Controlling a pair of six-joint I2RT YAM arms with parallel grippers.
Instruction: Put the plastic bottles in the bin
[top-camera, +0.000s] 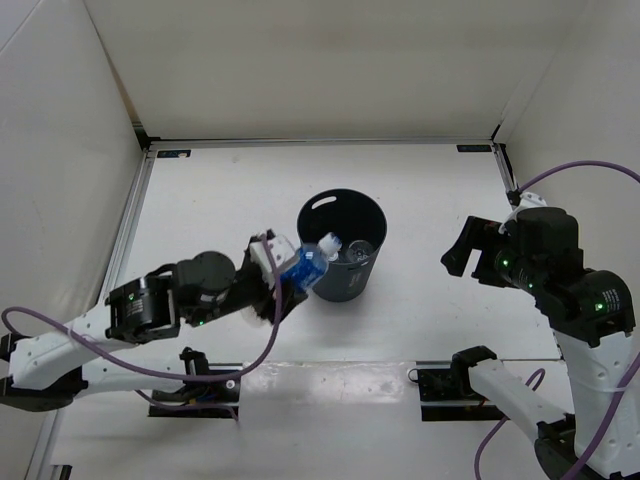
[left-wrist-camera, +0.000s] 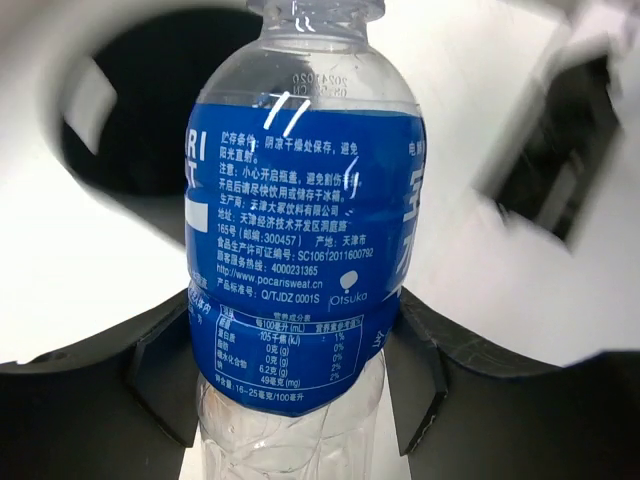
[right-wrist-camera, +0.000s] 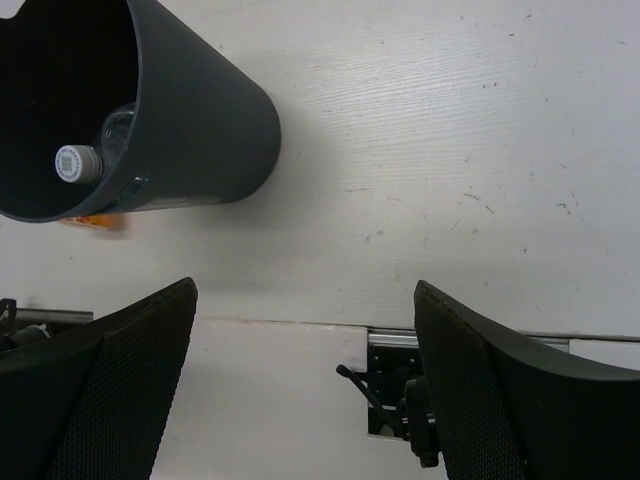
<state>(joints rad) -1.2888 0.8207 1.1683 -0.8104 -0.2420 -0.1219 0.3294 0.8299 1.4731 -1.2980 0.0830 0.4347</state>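
Bottle of clear plastic with a blue label (left-wrist-camera: 300, 230), clamped between the two black fingers of my left gripper (top-camera: 285, 272), is tilted with its neck end over the near-left rim of the round dark grey plastic bin (top-camera: 345, 285). The bin stands upright on the white table (top-camera: 220, 200). Inside it lies another clear bottle with a white cap (right-wrist-camera: 78, 162) (its label is hidden from me). My right gripper (top-camera: 468, 252) hangs right of the bin, well apart, jaws spread wide, holding nothing.
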